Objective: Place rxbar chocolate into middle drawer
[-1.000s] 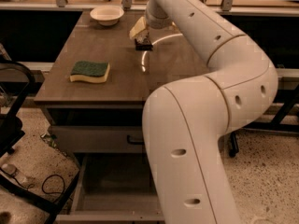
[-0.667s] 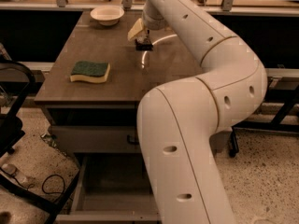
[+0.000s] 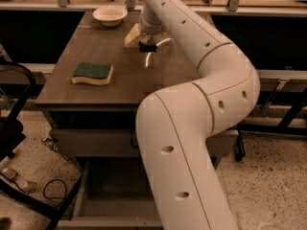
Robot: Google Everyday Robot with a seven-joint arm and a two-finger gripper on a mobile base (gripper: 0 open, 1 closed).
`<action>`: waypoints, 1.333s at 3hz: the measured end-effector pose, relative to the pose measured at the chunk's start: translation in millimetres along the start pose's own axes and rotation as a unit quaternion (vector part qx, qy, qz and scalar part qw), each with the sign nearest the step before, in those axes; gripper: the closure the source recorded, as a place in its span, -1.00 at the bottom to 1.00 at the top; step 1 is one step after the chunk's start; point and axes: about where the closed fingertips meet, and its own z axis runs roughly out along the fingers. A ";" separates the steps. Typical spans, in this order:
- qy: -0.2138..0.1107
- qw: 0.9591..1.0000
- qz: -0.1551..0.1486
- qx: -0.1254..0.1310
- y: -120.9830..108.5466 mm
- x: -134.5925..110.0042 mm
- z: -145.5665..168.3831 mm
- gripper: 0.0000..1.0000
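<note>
My gripper [image 3: 147, 45] is low over the far middle of the wooden table [image 3: 115, 87], at the end of my long white arm. A small dark shape sits right at its tip on the tabletop; I cannot tell whether this is the rxbar chocolate or part of the gripper. A pale wedge [image 3: 133, 35] shows just left of the gripper. The middle drawer [image 3: 103, 210] is pulled out below the table's front, with its bare grey floor showing. My arm hides its right part.
A green-and-yellow sponge [image 3: 93, 74] lies on the table's left front. A white bowl [image 3: 110, 14] stands at the far left. A closed grey drawer front [image 3: 91, 142] sits above the open drawer. Dark chair parts [image 3: 14, 128] and cables [image 3: 55, 188] are at the left.
My arm's elbow and lower link have shifted a little to the left. The gripper has moved a little left and down over the far tabletop. The sponge and bowl have not moved.
</note>
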 end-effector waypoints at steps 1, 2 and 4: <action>0.017 1.000 -0.011 -0.012 12.2 6.9 15.7 -0.63; 0.020 1.000 -0.012 -0.015 14.5 5.6 13.3 -0.01; 0.020 1.000 -0.012 -0.015 15.1 -5.9 -9.4 1.00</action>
